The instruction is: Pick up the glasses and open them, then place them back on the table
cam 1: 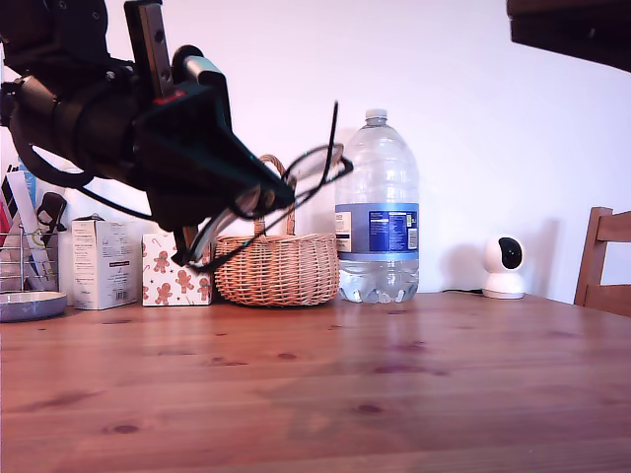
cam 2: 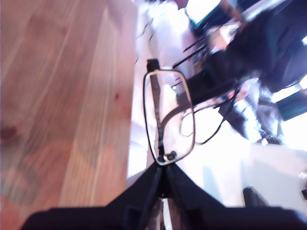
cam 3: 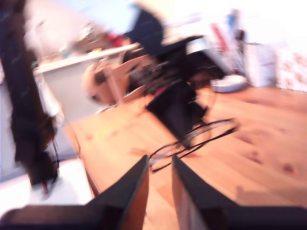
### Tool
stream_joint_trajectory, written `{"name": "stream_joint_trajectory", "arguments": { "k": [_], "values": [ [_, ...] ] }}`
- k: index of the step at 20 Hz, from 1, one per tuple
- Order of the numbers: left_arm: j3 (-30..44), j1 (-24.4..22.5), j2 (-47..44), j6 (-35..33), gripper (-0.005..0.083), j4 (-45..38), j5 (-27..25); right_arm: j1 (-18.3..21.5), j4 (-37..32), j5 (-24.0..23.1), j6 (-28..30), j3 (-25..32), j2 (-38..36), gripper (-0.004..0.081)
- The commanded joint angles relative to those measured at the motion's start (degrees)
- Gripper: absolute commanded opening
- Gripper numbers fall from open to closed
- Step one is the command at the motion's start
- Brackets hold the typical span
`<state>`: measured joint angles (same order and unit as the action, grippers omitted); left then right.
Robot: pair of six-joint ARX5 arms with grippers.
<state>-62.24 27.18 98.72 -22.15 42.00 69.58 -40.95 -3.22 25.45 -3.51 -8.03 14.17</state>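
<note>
Pinching the glasses (cam 2: 169, 115) at one end of the frame, my first gripper (cam 2: 162, 178) has its jaws closed on the wire and holds them in the air above the table (cam 1: 325, 384). My second gripper (cam 3: 159, 165) stands slightly parted, holding nothing, a short way off from the glasses. Behind the raised glasses in the exterior view sits a wicker basket (cam 1: 278, 268); its contents cannot be made out. Beside it stand a large water bottle (cam 1: 378, 212) and a gingerbread-print box (cam 1: 175, 269). Only the first wrist view shows the lens rim close; the second wrist view is blurred.
</note>
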Motion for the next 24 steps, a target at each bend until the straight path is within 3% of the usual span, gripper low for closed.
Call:
{"name": "stream_joint_trajectory", "arguments": {
  "k": [1, 6, 9, 11, 15, 18, 21, 24],
  "values": [
    [0.02, -0.24, 0.90, 0.66, -0.0021, -0.52, 1.86, -1.33, 0.17, -0.07, 4.94, -2.08, 2.43, 0.0156],
    [-0.68, -0.28, 4.94, 1.38, -0.0021, -0.15, 5.68, -3.39, 4.15, -1.11, 21.59, -5.99, 11.76, 0.0159],
    [-0.98, -0.28, 7.45, 2.05, -0.0021, 0.42, 8.96, -3.65, 4.42, -4.48, 30.86, -8.39, 17.92, 0.0170],
    [-1.01, -0.28, 8.57, 2.27, -0.0021, 0.85, 9.14, -3.65, 4.37, -6.82, 30.99, -10.27, 22.18, 0.0178],
    [-1.01, 1.16, 8.66, 1.97, -0.0022, 2.67, 9.20, -3.58, 3.61, -7.06, 30.95, -15.15, 31.67, 0.0221],
    [-1.01, 2.51, 8.66, -4.17, -0.0021, 6.19, 6.64, -2.56, 5.79, -6.34, 30.36, -20.26, 36.48, 0.0234],
    [-1.01, 3.30, 8.66, -10.45, -0.0021, 9.07, 5.97, 0.74, 9.44, -0.74, 29.86, -24.28, 38.56, 0.0229],
    [-1.01, 3.63, 8.63, -16.02, -0.0021, 10.73, 5.84, 4.61, 14.56, 8.07, 28.35, -27.69, 38.93, 0.0229]
  ]
}}
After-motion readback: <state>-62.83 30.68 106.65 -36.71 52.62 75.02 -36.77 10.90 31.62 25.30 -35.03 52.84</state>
